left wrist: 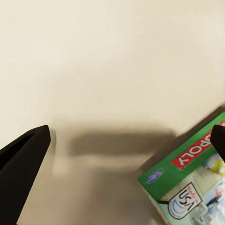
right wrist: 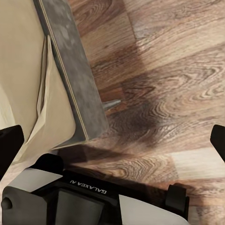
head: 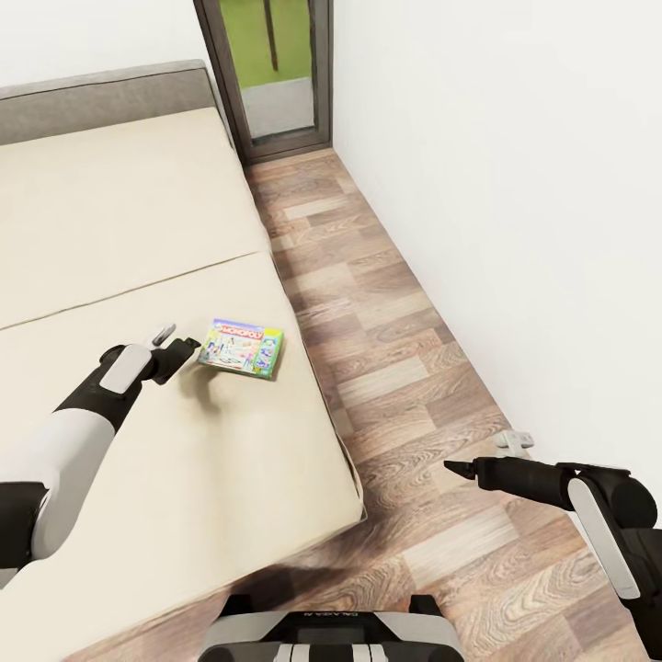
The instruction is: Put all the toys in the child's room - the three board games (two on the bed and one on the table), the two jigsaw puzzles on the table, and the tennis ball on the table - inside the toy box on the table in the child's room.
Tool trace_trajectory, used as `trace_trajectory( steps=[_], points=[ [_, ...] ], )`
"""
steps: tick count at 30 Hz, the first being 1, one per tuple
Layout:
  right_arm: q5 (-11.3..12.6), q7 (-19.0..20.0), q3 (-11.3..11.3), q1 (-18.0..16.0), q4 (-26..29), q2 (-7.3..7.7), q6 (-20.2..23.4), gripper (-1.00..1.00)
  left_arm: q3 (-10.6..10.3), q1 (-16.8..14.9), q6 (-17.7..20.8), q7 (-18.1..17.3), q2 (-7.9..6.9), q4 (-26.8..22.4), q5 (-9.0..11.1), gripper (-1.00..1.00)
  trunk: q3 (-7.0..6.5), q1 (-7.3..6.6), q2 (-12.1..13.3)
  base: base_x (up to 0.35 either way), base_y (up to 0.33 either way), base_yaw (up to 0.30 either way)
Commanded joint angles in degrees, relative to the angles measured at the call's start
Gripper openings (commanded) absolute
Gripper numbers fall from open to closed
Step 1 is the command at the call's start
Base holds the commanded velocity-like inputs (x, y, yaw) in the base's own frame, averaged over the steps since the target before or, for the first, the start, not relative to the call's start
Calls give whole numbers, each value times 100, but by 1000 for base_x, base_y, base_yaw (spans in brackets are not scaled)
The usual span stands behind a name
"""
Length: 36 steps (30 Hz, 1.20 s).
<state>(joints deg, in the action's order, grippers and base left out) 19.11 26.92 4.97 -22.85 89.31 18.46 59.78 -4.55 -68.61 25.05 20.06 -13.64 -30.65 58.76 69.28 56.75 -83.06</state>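
One board game (head: pixel 241 348), a flat green Monopoly box, lies on the beige mattress of the bed (head: pixel 129 221) near its right edge. My left gripper (head: pixel 188 348) hovers just beside the box's left edge, open, with nothing between its fingers. In the left wrist view the board game (left wrist: pixel 187 180) sits by one dark fingertip (left wrist: pixel 219 140), and the other finger (left wrist: pixel 23 164) is far apart from it over bare mattress. My right gripper (head: pixel 452 466) hangs open over the wood floor, away from the bed.
A strip of wood-plank floor (head: pixel 395 368) runs between the bed and a white wall (head: pixel 515 184). A dark-framed glass door (head: pixel 276 74) stands at the far end. The bed's grey frame corner (right wrist: pixel 75 89) and my own base (right wrist: pixel 93 197) appear in the right wrist view.
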Motion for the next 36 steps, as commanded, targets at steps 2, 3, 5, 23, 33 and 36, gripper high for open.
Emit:
trace_trajectory(
  steps=[2,3,5,23,33,36],
  points=[
    [-48,59,9,-2,5,0,22,100,-48,0,-9,42,-9,-5,53,100,5,198,-2,0,0,-89],
    [-48,59,10,-2,5,0,22,100,-49,-1,-9,42,-7,-6,52,100,5,198,-2,0,0,-138],
    [-48,59,9,-1,6,0,22,100,-50,-1,-9,42,-5,-7,53,100,5,198,-2,0,0,-151],
    [-47,56,8,0,8,0,22,100,-64,4,-9,47,46,-151,70,100,6,198,-2,0,0,-225],
    [-47,58,7,0,8,0,22,100,-75,40,-4,95,74,-561,73,100,6,198,-2,0,0,-89],
    [-47,57,9,0,8,0,22,100,-78,49,-2,104,77,-636,73,100,6,198,-2,0,0,-28]
  ],
)
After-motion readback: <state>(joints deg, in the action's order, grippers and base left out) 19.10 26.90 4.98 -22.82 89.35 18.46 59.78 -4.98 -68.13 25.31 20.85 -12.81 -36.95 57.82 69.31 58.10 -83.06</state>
